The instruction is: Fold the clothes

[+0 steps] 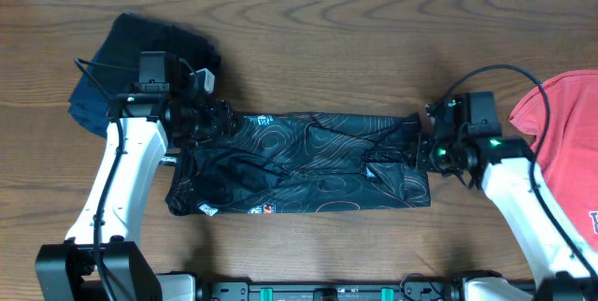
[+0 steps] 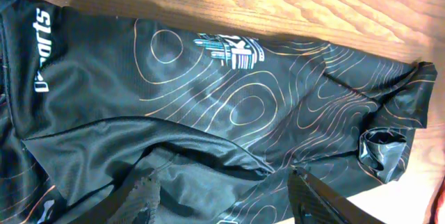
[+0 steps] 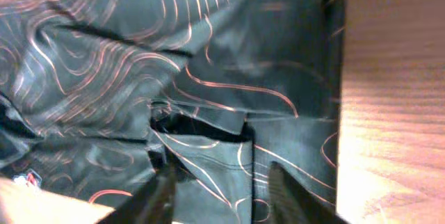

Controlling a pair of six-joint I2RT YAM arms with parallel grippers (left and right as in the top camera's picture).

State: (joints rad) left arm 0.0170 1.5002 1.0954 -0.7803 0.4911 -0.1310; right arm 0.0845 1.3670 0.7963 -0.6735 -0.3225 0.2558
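Black jersey (image 1: 308,165) lies as long strip on wooden table (image 1: 327,49). Left gripper (image 2: 222,182) over jersey's left end, fingers apart, holding nothing. Right gripper (image 3: 219,175) at jersey's right end, fingers spread, fold between. Red T-shirt (image 1: 565,151) right of jersey, apart. Dark cloth heap (image 1: 140,67) near jersey's left end.

The wooden table (image 1: 327,39) bears a black jersey (image 1: 318,165) at centre — coral-red T-shirt (image 1: 570,142) right, dark bundle (image 1: 140,49) left.
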